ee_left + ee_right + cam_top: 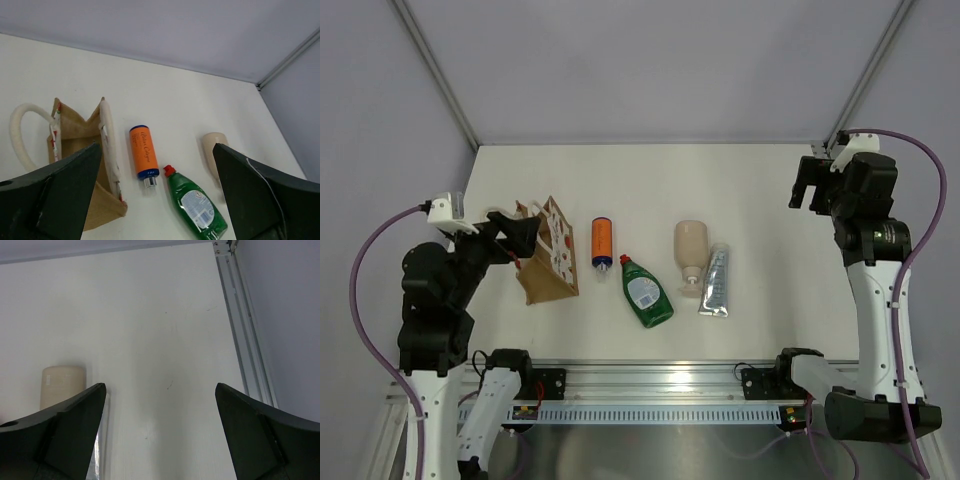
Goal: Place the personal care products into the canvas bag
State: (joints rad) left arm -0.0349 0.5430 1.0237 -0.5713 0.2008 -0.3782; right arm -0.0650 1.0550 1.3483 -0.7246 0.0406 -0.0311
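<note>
your left gripper (525,238) is wide open, holding nothing, right over the tan canvas bag with white rope handles (548,265). right gripper (810,190) is wide open and empty too, off at the far right. the orange cylindrical bottle (602,240), green teardrop bottle with red cap (646,292), beige round-shouldered bottle (690,250) and silver squeeze tube (716,282) lie in a row on the white table (650,180) beside the bag.

Illumination is bright, even and diffuse, from overhead. The white table (750,190) is evenly exposed. The canvas bag (548,265) casts only a faint, soft shadow at its base. The silver-grey squeeze tube (715,283), right of the bag, carries a mild sheen. Top view: sharp throughout. Wrist views: the left gripper (156,145) and right gripper (160,385) render dark, underexposed and slightly soft.
</note>
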